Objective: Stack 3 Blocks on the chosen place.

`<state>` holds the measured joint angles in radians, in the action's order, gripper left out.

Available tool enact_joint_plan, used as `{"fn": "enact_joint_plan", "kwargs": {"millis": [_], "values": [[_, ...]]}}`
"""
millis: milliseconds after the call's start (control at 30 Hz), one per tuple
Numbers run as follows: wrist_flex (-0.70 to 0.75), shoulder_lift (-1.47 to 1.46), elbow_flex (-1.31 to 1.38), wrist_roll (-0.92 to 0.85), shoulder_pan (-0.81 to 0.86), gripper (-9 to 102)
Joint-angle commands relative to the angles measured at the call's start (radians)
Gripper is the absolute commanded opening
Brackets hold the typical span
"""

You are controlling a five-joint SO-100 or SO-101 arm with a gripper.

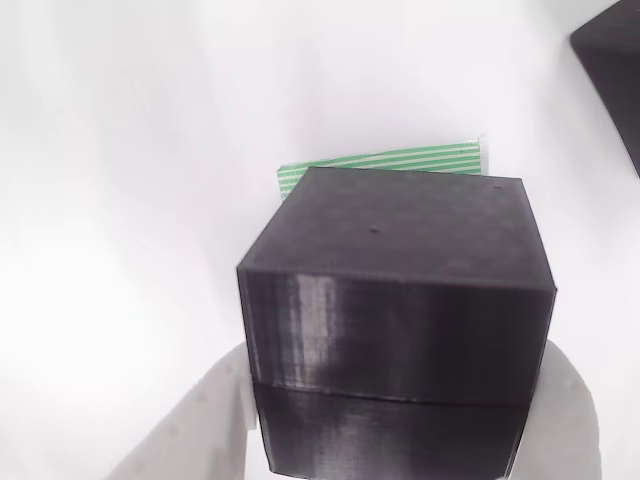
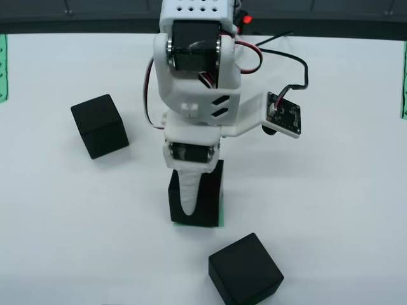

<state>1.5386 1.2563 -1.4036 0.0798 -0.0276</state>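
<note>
Your jaws [image 2: 193, 206] were opening around one black cube [image 2: 198, 202], a white finger [image 2: 189, 190] running down its near face in the view from above. In the view that rides on the gripper, that cube [image 1: 400, 300] sat between the two white fingers [image 1: 205, 420], one showing low at each side, with a fine seam line crossing its front face.

That cube was at the green-and-white striped patch [image 1: 390, 160]. From the gripper's view a band of the stripes showed past the cube's far top edge; from above, only a thin green edge [image 2: 222, 210] peeked out along the cube's right and bottom sides. You could not tell from either view whether the cube rested on the patch or hung just over it.

The other two black cubes lay on the white table [image 2: 343, 159], well apart from the patch. In the view from above, one [image 2: 99, 125] sat to the upper left, and the other [image 2: 245, 270] sat near the lower edge, just right of the cube at the patch and turned at an angle.
</note>
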Motion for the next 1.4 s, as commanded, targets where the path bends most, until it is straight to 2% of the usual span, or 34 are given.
{"fn": "enact_joint_plan", "kwargs": {"millis": [0,267,633,1067,1200,1367], "values": [[0.012,0.002,-0.031,-0.008,-0.008,34],[0.034,-0.005,-0.008,-0.008,-0.003,44],[0.034,0.028,0.107,-0.008,0.055,45],[0.034,0.285,0.178,-0.006,0.110,45],[0.032,0.311,0.216,0.008,0.091,45],[-0.014,0.291,0.229,0.009,-0.011,45]]}}
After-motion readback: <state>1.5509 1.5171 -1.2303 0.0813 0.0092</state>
